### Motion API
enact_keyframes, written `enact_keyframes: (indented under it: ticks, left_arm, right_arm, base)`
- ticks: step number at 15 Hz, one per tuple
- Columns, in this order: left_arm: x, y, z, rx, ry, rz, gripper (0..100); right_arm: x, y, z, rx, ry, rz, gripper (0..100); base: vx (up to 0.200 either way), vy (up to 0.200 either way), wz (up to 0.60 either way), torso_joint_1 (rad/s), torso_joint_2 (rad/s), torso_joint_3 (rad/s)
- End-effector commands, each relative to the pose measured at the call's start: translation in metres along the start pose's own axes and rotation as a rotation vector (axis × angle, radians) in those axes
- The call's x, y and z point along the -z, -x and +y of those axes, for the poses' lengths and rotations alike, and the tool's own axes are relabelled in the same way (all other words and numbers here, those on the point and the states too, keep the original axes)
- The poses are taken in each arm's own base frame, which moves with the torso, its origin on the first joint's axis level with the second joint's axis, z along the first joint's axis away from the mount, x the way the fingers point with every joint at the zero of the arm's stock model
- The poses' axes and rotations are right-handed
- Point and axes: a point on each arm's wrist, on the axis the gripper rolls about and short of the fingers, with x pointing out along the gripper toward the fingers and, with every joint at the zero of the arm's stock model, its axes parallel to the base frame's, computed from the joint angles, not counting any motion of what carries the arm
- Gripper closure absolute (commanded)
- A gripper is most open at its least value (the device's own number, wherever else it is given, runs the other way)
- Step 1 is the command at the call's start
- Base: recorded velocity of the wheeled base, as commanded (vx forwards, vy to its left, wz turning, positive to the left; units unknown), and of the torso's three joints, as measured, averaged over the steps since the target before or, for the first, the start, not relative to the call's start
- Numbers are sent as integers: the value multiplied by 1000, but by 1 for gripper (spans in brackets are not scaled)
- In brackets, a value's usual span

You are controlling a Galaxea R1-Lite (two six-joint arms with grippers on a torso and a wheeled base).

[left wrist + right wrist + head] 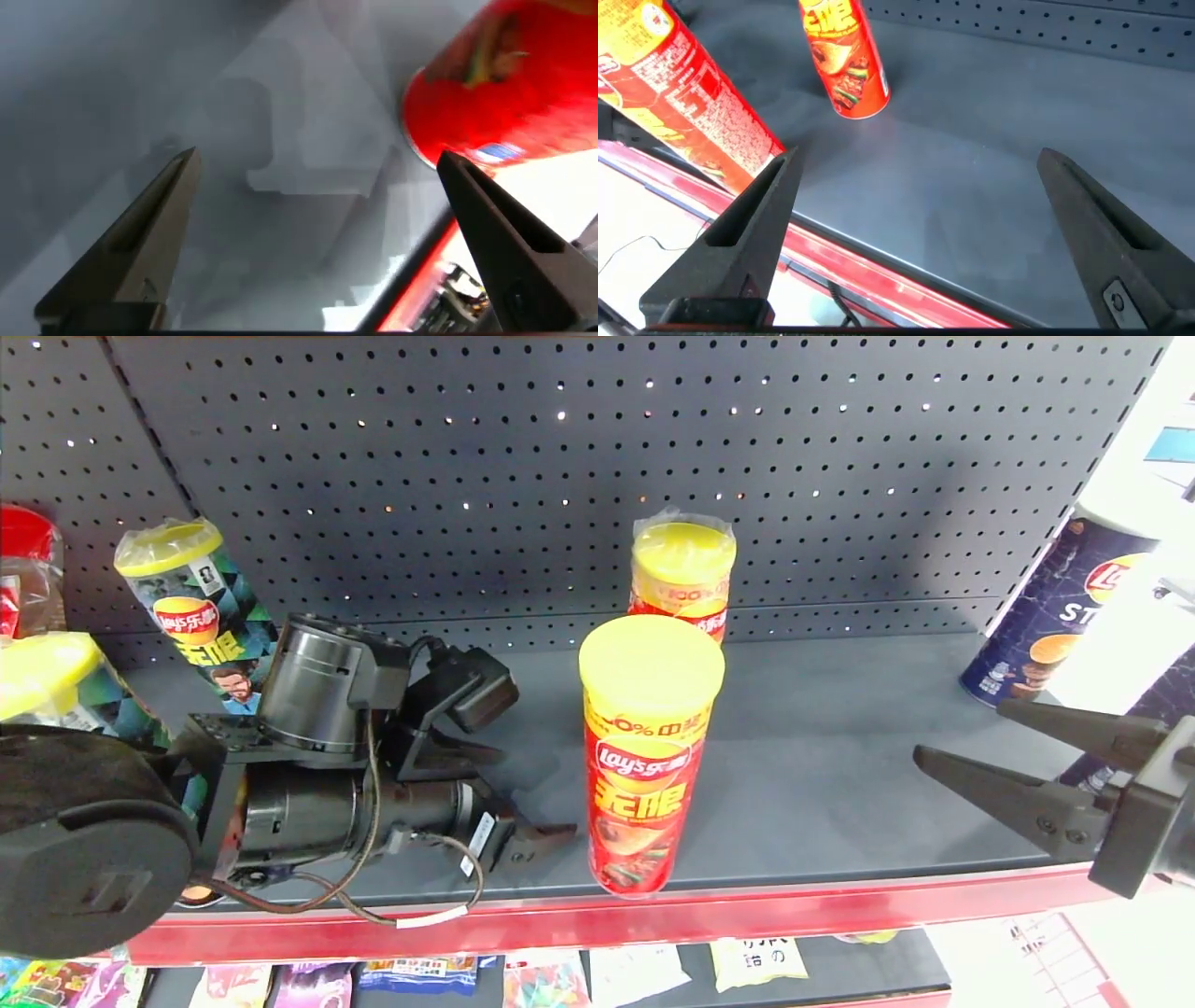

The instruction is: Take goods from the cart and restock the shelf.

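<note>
Where the shelf runs off to my left, a red-topped pack is cut by the frame, and I cannot tell what it is. Next to it stand two green cans, both with yellow lids shut. The nearer one is half hidden behind my left arm.

My left jaws lie low over the shelf, close to its red lip. They are spread apart and hold nothing, and one tip is just beside the base of the front can. That can stands upright at the shelf's front edge, a red tube with a flat yellow lid closed over whatever is inside.

Behind it and slightly to the right, against the pegboard, stands the back can. It is the same red and yellow, with clear film bunched over its lid and its lower part hidden by the front can.

Farther right a blue can leans at the shelf's end, its top washed out by glare. My right jaws hang open and empty off the shelf's right front corner, well apart from both red cans.
</note>
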Motion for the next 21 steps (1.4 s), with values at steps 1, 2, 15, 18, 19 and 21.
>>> enact_keyframes:
  ticks: [1,2,15,18,19,21]
  left_arm:
    - [-2,-5,-4,15,-8,3,0]
    - [-2,-6,-5,17,-11,3,0]
    - [-8,-19,-11,42,-30,8,0]
    - [-11,-23,-10,41,-31,5,0]
    - [-11,-24,-12,45,-33,5,0]
    - [-12,-25,-13,49,-36,3,0]
  right_arm:
    - [0,-1,0,1,-1,0,0]
    - [-1,-1,-1,4,-1,-1,0]
    - [-1,-1,-1,9,-2,-1,0]
    - [-1,-1,-1,9,-2,-2,0]
    - [-1,-1,-1,9,-2,-2,0]
    - [-1,0,-1,6,-3,-4,0]
  base:
    - [0,0,0,0,0,0]
    - [0,0,0,0,0,0]
    - [0,0,0,0,0,0]
    - [0,0,0,0,0,0]
    - [0,0,0,0,0,0]
    - [0,0,0,0,0,0]
